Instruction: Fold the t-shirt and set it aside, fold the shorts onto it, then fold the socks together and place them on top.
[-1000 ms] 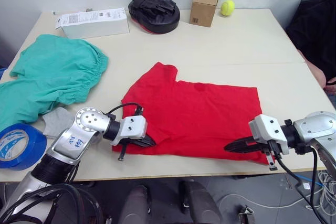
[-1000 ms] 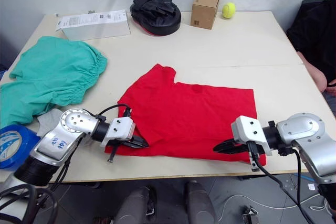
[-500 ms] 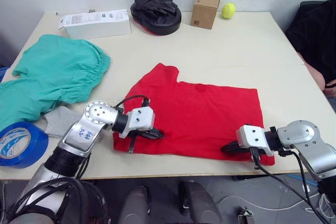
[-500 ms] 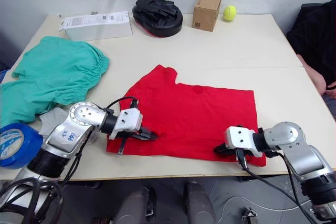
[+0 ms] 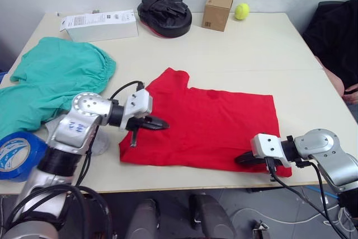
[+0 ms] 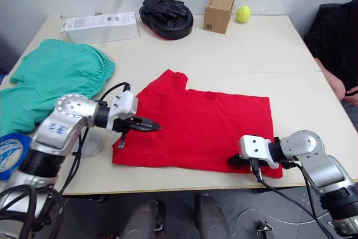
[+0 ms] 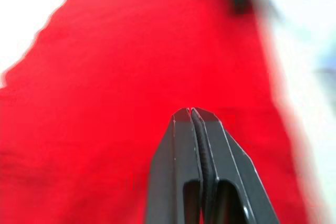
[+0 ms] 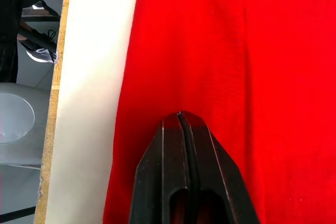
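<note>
Left eye view shows the main change of the last second: the left end effector [image 5: 159, 123] has left the near left corner of the t-shirt [image 5: 212, 124] and now sits higher and further in, over the shirt's left part. Its fingers are pressed together with no cloth between them, as the left wrist view confirms, so it came away empty. The near left corner lies flat on the bench [image 5: 263, 43] and the shirt is already folded in half lengthwise.

The right end effector [image 5: 241, 159] has come down and now rests low at the shirt's near right corner. The right wrist view shows its fingers [image 8: 184, 145] clenched tip to tip over red cloth close to the hem, with nothing visibly pinched.

The t-shirt lies folded across the middle of the bench, its collar end toward the left. The shorts [image 5: 53, 82] lie crumpled at the left side, well apart from it, and one of the socks [image 5: 61, 122] shows between the left arm and the shorts.

My reading is that the first fold is already made. The left side looks to have lost or skipped its grip, and both corners likely need taking up together before the near edge can be carried over.
</note>
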Controlling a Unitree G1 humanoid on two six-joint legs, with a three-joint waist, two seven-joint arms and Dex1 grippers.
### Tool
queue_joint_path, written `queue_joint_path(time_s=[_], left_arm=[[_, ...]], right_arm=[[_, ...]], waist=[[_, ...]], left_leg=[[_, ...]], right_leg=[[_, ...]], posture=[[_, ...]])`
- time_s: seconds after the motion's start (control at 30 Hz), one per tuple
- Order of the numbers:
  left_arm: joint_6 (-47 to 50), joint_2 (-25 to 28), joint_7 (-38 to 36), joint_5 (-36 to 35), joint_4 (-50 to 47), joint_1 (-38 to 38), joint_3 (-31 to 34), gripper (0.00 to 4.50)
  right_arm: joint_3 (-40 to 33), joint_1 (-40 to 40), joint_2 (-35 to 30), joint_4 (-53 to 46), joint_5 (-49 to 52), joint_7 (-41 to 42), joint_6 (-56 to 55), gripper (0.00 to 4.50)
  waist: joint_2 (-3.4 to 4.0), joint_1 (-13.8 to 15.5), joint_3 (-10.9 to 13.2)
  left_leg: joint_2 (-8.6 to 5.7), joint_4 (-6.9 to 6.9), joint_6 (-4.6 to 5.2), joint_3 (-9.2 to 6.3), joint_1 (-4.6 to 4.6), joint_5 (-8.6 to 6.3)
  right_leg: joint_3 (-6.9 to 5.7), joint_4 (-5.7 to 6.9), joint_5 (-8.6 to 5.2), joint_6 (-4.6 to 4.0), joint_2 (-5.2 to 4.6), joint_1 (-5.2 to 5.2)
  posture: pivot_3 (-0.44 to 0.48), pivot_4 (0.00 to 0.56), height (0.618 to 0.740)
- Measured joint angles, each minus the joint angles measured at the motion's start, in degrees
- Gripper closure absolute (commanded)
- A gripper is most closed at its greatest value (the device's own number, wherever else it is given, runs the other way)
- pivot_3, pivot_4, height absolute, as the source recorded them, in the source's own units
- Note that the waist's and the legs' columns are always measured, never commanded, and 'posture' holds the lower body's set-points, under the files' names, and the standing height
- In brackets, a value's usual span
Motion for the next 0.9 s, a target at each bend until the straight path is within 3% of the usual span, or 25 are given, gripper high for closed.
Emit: queue_joint_path(time_s=[0.1,0.17,0.27,0.47,0.73,0.9], left_arm=[[2.0,3.6,-1.2,-0.5,-5.8,6.7,-1.3,4.45],[-0.6,4.0,0.4,3.2,-5.6,9.3,-3.4,4.45],[-6.8,4.1,4.6,10.2,-1.5,10.0,-5.4,4.45],[-14.4,5.1,5.4,12.0,0.0,11.8,-4.4,4.45],[-14.8,6.5,5.5,11.5,-0.1,15.1,-1.3,4.45],[-14.6,6.5,5.6,11.4,0.1,15.1,-1.2,4.45]], right_arm=[[-0.1,0.1,0.0,0.1,0.1,0.2,0.3,4.50],[-0.2,0.1,-0.1,0.1,-0.3,0.4,0.3,4.50],[-0.2,0.0,-0.4,0.1,-1.0,0.4,-0.3,4.50],[-0.6,1.2,-2.8,1.7,-1.6,0.6,-4.3,4.50],[-5.5,3.2,-11.0,16.5,-2.5,1.7,-15.1,4.50],[-7.2,2.1,-11.7,25.5,-2.4,3.8,-20.4,4.50]], waist=[[0.01,0.1,0.0],[0.00,0.3,0.0],[0.00,0.4,0.0],[0.04,0.3,-0.2],[0.30,0.3,-0.6],[0.32,0.3,-0.7]], left_leg=[[0.00,0.00,0.01,-0.02,0.02,0.00],[0.00,0.02,0.04,-0.04,0.02,0.02],[-0.01,0.01,0.12,-0.07,0.02,0.07],[-0.04,-0.08,0.17,-0.04,0.06,0.01],[-0.04,-0.15,0.22,-0.03,0.13,0.01],[-0.04,-0.18,0.24,-0.01,0.13,0.02]], right_leg=[[-0.01,-0.04,-0.01,-0.02,-0.04,0.02],[-0.02,-0.07,0.00,-0.06,-0.05,0.05],[-0.03,-0.23,-0.29,-0.71,-0.10,0.12],[-0.04,-0.34,-0.27,-0.69,-0.28,0.18],[-0.04,-0.68,-0.31,-0.89,-0.35,0.35],[-0.03,-0.70,-0.31,-0.89,-0.35,0.35]], posture=[[0.000,0.150,0.740],[0.000,0.150,0.740],[0.000,0.150,0.740],[0.000,0.150,0.740],[0.000,0.150,0.740],[0.000,0.150,0.740]])
